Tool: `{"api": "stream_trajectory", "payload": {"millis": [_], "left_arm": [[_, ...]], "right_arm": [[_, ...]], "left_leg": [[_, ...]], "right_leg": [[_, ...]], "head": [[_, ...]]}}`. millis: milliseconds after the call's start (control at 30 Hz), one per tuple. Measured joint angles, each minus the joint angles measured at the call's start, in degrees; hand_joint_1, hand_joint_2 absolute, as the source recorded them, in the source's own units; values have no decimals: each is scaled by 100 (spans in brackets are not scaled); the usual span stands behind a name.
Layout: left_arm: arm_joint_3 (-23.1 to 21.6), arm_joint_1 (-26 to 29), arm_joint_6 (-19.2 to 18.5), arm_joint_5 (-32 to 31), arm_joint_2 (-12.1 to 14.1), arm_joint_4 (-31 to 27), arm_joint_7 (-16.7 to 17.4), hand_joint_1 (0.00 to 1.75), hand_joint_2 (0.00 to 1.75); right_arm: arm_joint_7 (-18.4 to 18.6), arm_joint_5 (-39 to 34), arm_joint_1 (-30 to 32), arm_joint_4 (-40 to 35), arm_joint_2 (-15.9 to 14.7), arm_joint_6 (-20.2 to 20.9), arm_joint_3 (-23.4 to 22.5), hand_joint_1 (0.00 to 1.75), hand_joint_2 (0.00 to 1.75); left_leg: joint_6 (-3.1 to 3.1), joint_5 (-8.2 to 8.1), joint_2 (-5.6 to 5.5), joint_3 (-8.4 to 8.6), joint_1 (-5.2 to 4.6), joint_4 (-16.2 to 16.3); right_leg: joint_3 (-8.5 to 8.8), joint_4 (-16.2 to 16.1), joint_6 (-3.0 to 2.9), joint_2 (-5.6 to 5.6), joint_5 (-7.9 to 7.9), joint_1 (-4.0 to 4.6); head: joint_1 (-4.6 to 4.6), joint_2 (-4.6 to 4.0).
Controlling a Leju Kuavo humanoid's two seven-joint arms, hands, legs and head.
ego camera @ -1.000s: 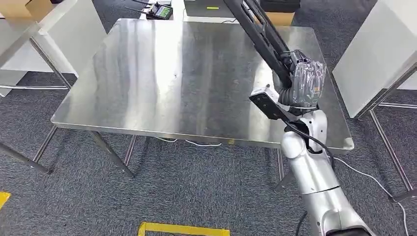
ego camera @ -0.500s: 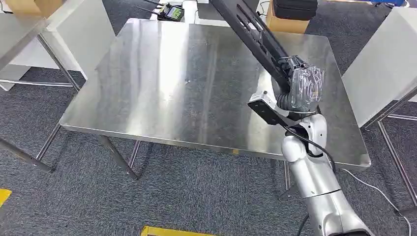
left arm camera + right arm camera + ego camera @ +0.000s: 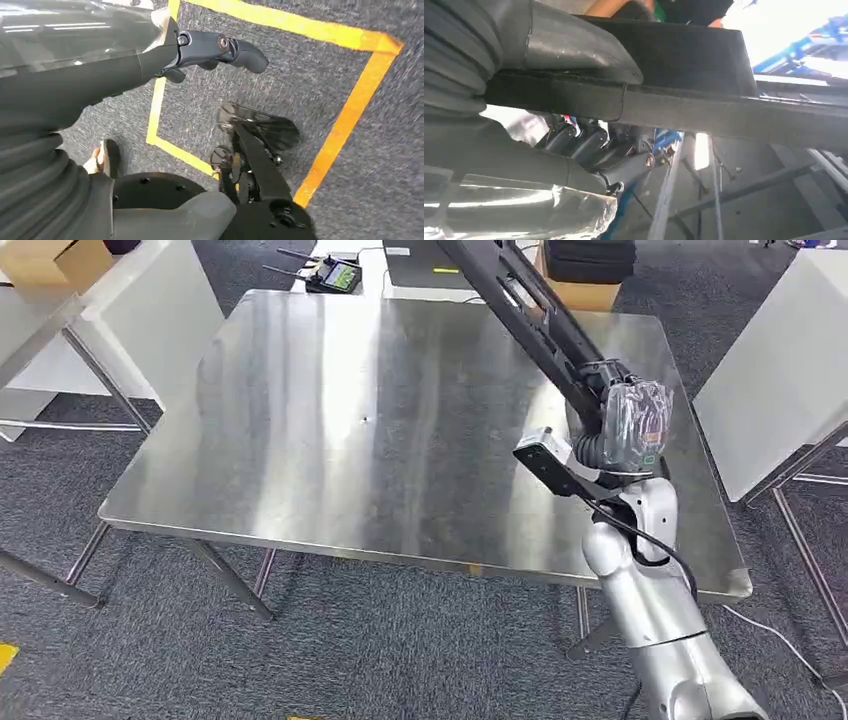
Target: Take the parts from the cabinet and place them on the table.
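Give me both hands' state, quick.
Left hand: holds nothing; open.
Right hand: grips the long black part above the table.

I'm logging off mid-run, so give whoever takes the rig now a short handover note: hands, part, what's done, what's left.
Right hand: grips a long black part, held up over the steel table, slanting away toward its far edge.
Left hand: holds nothing, hangs over the carpet with yellow tape.
Done: the part is out of the cabinet and at the table.
Left: lower it onto the table and let go. The cabinet is out of frame, so I cannot tell whether more parts wait there.
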Motion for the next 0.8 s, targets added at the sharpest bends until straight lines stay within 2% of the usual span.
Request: {"api": "stream_trajectory", "payload": {"millis": [33,67,167,200,233,267,333,367,400,433,467,500,533,567,600,633,667,733,800], "left_arm": [[0,0,4,0,0,0,0,0,175],[0,-7,9,0,2,0,7,0,175],[0,-14,9,-7,2,2,11,0,175],[0,-20,9,-7,0,2,11,0,175],[0,-13,9,-7,-7,2,18,0,175],[0,-17,15,-7,-9,2,17,0,175],[0,-26,28,-13,-9,2,22,0,175],[0,-22,48,-37,-9,2,24,0,175],[0,-18,63,-63,-7,2,24,0,175],[0,-18,90,-90,-7,2,20,0,175],[0,-18,142,-122,-7,2,2,0,175],[-2,-21,197,-160,-7,2,-20,0,175],[-7,-25,238,-195,-7,2,-53,0,175],[-4,-28,271,-216,0,2,-70,0,175],[-7,-35,284,-225,0,2,-96,0,175],[-7,-34,315,-243,24,0,-147,0,175],[-15,-25,337,-300,28,0,-234,0,175],[-33,-29,328,-352,37,0,-448,0,175],[-42,-38,245,-367,44,0,-631,0,175]], "right_arm": [[28,78,8,0,-28,0,0,175,175],[46,115,7,0,-48,0,2,175,175],[61,168,37,0,-98,2,11,175,175],[78,233,35,-11,-100,4,24,175,175],[133,351,46,-22,-107,15,28,175,175],[216,549,42,-22,-111,26,33,175,175],[378,1015,51,0,-133,88,46,175,175],[477,1286,54,55,-138,184,61,175,175],[589,1580,52,163,-138,292,74,175,175],[744,1933,46,293,-138,365,90,175,175],[984,2379,5,473,-140,411,122,175,175],[1317,2827,-107,727,-149,431,188,175,175],[1689,3104,-265,1051,-179,402,315,175,175],[2001,3201,-422,1421,-210,346,493,175,175],[2189,3232,-556,1691,-245,328,641,175,175],[2379,3247,-672,1960,-253,394,792,175,175],[2659,3269,-845,2347,-273,545,1044,175,175],[3198,3274,-1200,3199,-352,667,1741,175,175],[3429,3280,-1405,3946,-421,723,2313,175,175]], "left_leg": [[49,250,11,193,-4,-494],[68,142,13,266,-48,-581],[159,77,5,259,-104,-608],[199,89,5,303,-97,-674],[236,117,6,393,-58,-758],[281,103,-1,439,-60,-795],[332,52,-4,489,-67,-795],[339,27,-8,512,-71,-795],[336,7,-17,539,-73,-792],[327,-21,-32,576,-73,-792],[315,-48,-44,613,-73,-788],[292,-83,-62,661,-73,-782],[260,-121,-72,687,-77,-771],[218,-161,-81,686,-122,-733],[205,-178,-92,659,-130,-728],[246,-192,-91,649,-141,-698],[280,-191,-88,656,-124,-701],[277,-192,-86,673,-103,-719],[274,-193,-89,680,-96,-734]], "right_leg": [[31,-7,25,1,-39,0],[34,5,70,6,-67,62],[30,-38,154,-8,-97,40],[60,-63,203,-10,-117,71],[10,43,215,-20,-166,55],[-95,291,196,-17,-261,52],[-656,1259,133,-15,-601,46],[-931,1677,140,-15,-697,45],[-1096,1871,178,-15,-683,47],[-1107,1757,239,-16,-544,43],[-984,1395,310,-16,-313,35],[-741,792,378,-18,-1,21],[-501,190,411,-21,277,-3],[-398,12,365,-27,335,7],[-387,-13,316,-14,348,19],[-399,-22,301,-16,363,-42],[-399,-18,302,-8,360,-17],[-400,-19,293,0,353,11],[-399,-19,269,-3,338,26]], "head": [[2,0],[7,0],[4,0],[0,0],[17,0],[19,0],[20,0],[26,0],[26,0],[24,0],[30,0],[31,0],[33,0],[38,0],[28,0],[20,0],[24,0],[24,0],[20,0]]}}
